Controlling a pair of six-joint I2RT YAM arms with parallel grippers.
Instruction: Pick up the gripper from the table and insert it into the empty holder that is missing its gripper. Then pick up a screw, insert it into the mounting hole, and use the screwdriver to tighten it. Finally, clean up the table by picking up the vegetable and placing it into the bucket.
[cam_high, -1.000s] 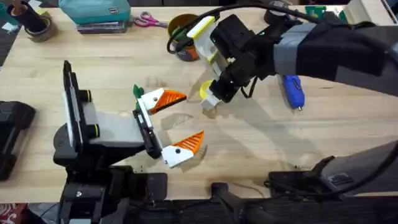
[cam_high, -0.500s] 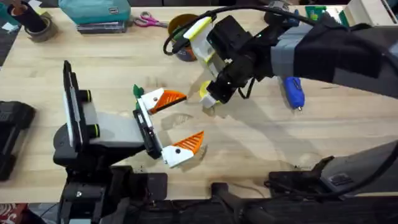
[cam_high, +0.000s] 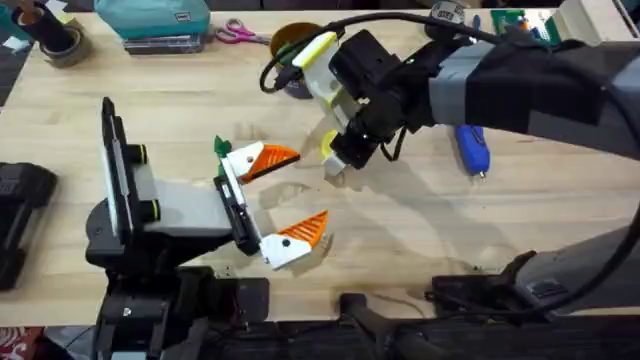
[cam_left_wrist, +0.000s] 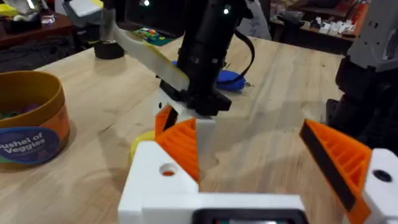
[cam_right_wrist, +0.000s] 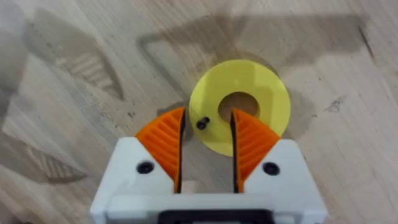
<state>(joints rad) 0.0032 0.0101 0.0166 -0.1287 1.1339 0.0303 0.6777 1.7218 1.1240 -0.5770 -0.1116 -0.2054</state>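
Note:
My right gripper (cam_high: 338, 160) (cam_right_wrist: 207, 124) hangs open just over a flat yellow disc (cam_right_wrist: 261, 102) (cam_high: 328, 147). A small black screw (cam_right_wrist: 201, 124) lies on the disc between its orange pads (cam_right_wrist: 163, 140), touching neither. My left gripper (cam_high: 308, 190) (cam_left_wrist: 245, 134) is held open above the table, and both its white finger blocks carry orange wedges. The farther block's mounting hole (cam_left_wrist: 166, 169) shows orange inside. A loose gripper and an empty holder are out of view. The blue screwdriver (cam_high: 470, 145) (cam_left_wrist: 229, 78) lies to the right. The bucket (cam_high: 288, 45) (cam_left_wrist: 31, 124) stands behind my right arm. A green bit (cam_high: 221, 147), maybe the vegetable, pokes out beside the left gripper.
Scissors (cam_high: 237, 34), a teal case (cam_high: 155, 18) and a tape roll (cam_high: 60, 42) line the table's far edge. A black stand (cam_high: 115, 170) rises at the left. Bare wood lies in front of the screwdriver toward the near right edge.
My right arm has edged slightly left and toward the near edge over the yellow disc. The left arm has not moved.

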